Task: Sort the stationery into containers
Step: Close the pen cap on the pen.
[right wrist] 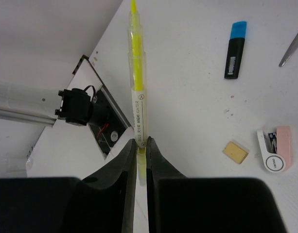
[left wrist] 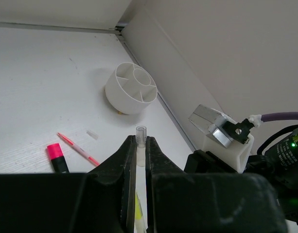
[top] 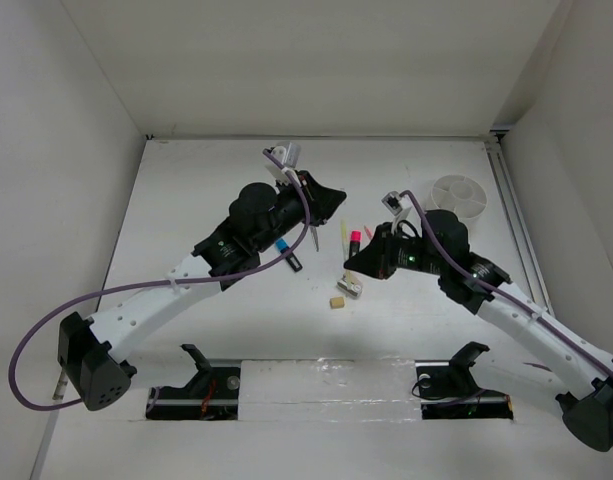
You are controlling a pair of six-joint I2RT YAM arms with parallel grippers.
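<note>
1. At the bottom centre of the right wrist view, my right gripper (right wrist: 141,141) is clamped partway along the yellow highlighter (right wrist: 137,92). Most of its length sticks out past the fingertips. With so long a lever on so short a bite, I judge it could swing or slip out on a quick wrist turn.
2. At the lower right of that view, the tan eraser (right wrist: 235,151) and the sharpener block (right wrist: 275,150) lie loose on the table (right wrist: 197,97). A highlighter dropped from here could knock them about.
3. In the centre of the top view, my two wrists hang near each other. In the left wrist view, the right arm's camera block (left wrist: 219,133) fills the lower right. If both head for the cup at once, I think a clash is likely.
4. At the bottom centre of the left wrist view, the left gripper (left wrist: 140,138) looks pressed together on a short clear cap. Only part of it shows, so I cannot judge how secure that pinch is.
5. At the upper centre there, the white cup (left wrist: 120,99) stands beside the side rail (left wrist: 173,116). Its dividers (left wrist: 134,83) leave narrow compartments, so a tilted stick could catch one or tip the cup.
</note>
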